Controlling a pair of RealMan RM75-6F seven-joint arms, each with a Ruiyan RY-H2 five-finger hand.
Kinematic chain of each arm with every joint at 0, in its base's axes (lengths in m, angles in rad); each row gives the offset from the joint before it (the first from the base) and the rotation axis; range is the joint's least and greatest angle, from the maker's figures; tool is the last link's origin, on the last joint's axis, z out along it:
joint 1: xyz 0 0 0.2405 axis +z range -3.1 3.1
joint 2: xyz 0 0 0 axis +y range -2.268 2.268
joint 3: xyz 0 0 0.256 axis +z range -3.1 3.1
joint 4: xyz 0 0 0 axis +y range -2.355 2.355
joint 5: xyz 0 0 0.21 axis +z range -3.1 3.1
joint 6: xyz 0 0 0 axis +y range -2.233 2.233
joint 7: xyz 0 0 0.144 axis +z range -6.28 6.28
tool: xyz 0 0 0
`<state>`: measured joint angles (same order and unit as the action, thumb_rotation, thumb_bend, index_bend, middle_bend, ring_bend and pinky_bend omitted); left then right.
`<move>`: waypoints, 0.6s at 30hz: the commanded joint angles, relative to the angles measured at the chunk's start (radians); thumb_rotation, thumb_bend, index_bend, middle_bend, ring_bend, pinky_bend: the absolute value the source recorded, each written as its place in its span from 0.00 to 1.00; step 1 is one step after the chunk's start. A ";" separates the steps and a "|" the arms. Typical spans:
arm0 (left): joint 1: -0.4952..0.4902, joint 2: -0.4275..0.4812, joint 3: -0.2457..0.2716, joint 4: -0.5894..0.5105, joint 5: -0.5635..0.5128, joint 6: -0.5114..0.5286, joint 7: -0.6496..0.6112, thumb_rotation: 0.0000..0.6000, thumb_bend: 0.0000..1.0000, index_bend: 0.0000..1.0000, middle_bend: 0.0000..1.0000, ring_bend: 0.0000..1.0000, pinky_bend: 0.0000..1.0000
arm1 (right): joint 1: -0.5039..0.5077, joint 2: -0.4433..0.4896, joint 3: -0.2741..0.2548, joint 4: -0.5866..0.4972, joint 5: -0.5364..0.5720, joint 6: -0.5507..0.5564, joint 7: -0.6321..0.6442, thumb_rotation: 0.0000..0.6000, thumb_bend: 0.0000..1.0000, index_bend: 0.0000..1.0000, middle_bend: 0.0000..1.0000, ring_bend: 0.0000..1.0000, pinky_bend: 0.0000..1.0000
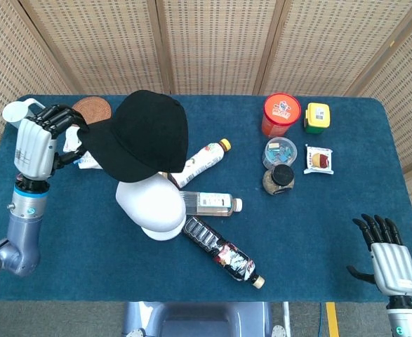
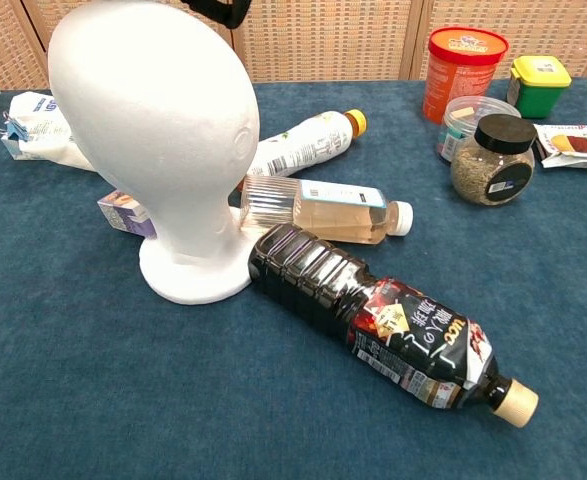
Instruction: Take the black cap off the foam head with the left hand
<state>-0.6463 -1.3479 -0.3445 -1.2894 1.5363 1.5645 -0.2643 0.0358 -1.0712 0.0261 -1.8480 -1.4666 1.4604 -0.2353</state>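
From the head view, your left hand (image 1: 36,144) grips the brim of the black cap (image 1: 139,136), which hangs above and behind the bare foam head (image 1: 153,208), brim pointing left. Your right hand (image 1: 389,258) hovers empty with fingers spread by the table's (image 1: 318,232) near right corner, where open cloth lies. A clear tub (image 1: 280,152) holds small items.

From the chest view, only a scrap of the cap shows at the top edge. A dark bottle (image 2: 378,326) lies touching the head's base; a jar (image 2: 492,159) holds brown grains.
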 commanded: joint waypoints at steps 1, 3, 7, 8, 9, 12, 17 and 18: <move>0.036 0.011 -0.003 0.086 -0.035 0.016 -0.090 1.00 0.46 0.71 0.55 0.41 0.57 | -0.003 -0.001 0.007 0.003 0.005 0.012 -0.003 1.00 0.05 0.15 0.12 0.00 0.00; 0.049 0.011 -0.009 0.142 -0.062 0.010 -0.143 1.00 0.46 0.71 0.55 0.41 0.57 | -0.004 0.000 0.010 0.001 0.011 0.014 0.000 1.00 0.05 0.15 0.12 0.00 0.00; 0.070 0.001 -0.009 0.268 -0.105 -0.019 -0.245 1.00 0.46 0.71 0.55 0.41 0.57 | -0.004 0.000 0.012 0.000 0.014 0.013 0.000 1.00 0.05 0.16 0.12 0.00 0.00; 0.076 -0.010 -0.009 0.312 -0.118 -0.028 -0.276 1.00 0.46 0.71 0.55 0.41 0.57 | -0.003 -0.001 0.010 -0.001 0.013 0.010 -0.002 1.00 0.05 0.16 0.12 0.00 0.00; 0.078 -0.018 -0.008 0.341 -0.125 -0.035 -0.299 1.00 0.46 0.71 0.55 0.41 0.57 | -0.002 -0.001 0.008 -0.001 0.013 0.007 -0.002 1.00 0.05 0.16 0.12 0.00 0.00; 0.084 -0.066 -0.008 0.465 -0.159 -0.072 -0.399 1.00 0.46 0.71 0.55 0.41 0.57 | 0.001 -0.004 0.003 -0.001 0.008 -0.002 -0.004 1.00 0.05 0.16 0.12 0.00 0.00; 0.076 -0.137 0.003 0.598 -0.179 -0.124 -0.473 1.00 0.46 0.71 0.55 0.41 0.57 | 0.003 -0.005 -0.002 -0.002 0.005 -0.010 -0.002 1.00 0.05 0.16 0.12 0.00 0.00; 0.071 -0.157 0.001 0.626 -0.185 -0.131 -0.478 1.00 0.46 0.71 0.55 0.41 0.57 | 0.003 -0.005 -0.001 -0.001 0.004 -0.009 -0.003 1.00 0.05 0.16 0.12 0.00 0.00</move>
<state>-0.5724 -1.4631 -0.3472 -0.7152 1.3714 1.4629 -0.7084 0.0392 -1.0764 0.0245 -1.8493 -1.4621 1.4510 -0.2384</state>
